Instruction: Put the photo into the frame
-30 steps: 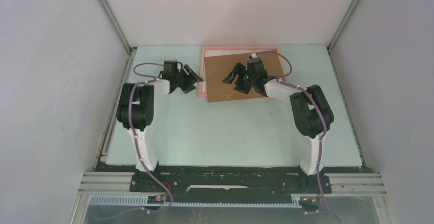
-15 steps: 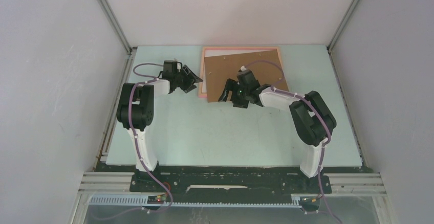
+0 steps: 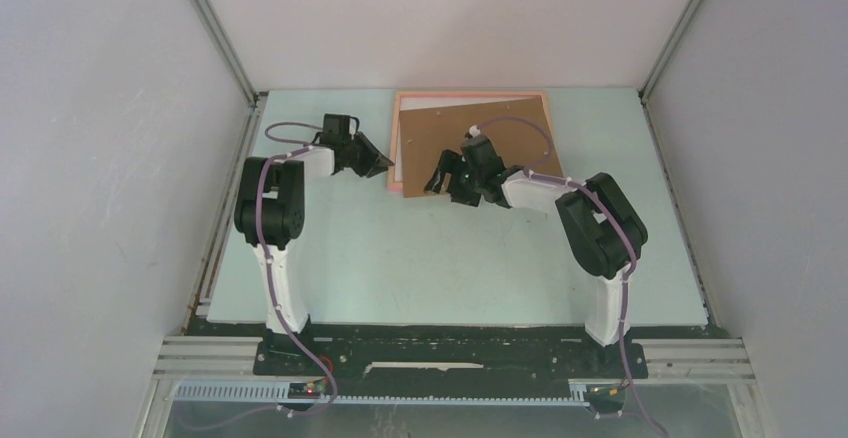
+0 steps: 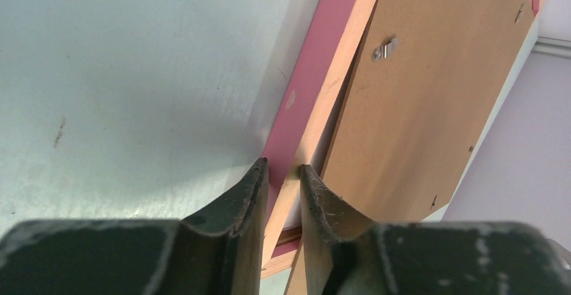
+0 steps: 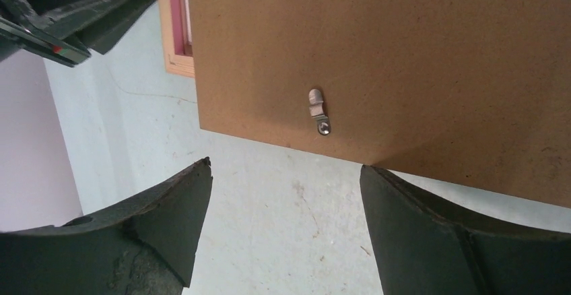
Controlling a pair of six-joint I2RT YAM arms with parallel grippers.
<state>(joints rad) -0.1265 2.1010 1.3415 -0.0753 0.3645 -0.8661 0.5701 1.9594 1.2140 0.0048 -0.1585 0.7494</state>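
The frame point(image 3: 470, 95), thin salmon-pink border, lies flat at the back centre of the table. A plain brown backing board point(image 3: 500, 128) rests askew on it. My left gripper point(image 3: 384, 165) is at the frame's left rail. In the left wrist view its fingers point(image 4: 283, 168) pinch that pink and wood rail point(image 4: 310, 86) from both sides. My right gripper point(image 3: 442, 183) hovers open just in front of the board's near-left edge point(image 5: 404, 52), nothing between its fingertips point(image 5: 284, 165). The photo is hidden. A thin white strip point(image 4: 334, 123) shows under the board's edge; I cannot tell what it is.
Small metal turn clips sit on the board point(image 5: 318, 112) point(image 4: 384, 49). The left gripper point(image 5: 60, 12) appears at the top left of the right wrist view. Enclosure walls stand close on the left, right and back. Pale green tabletop point(image 3: 430, 258) lies between frame and arm bases.
My left gripper has closed on the frame's left rail. My right gripper has drawn back off the board toward its near-left edge, staying open.
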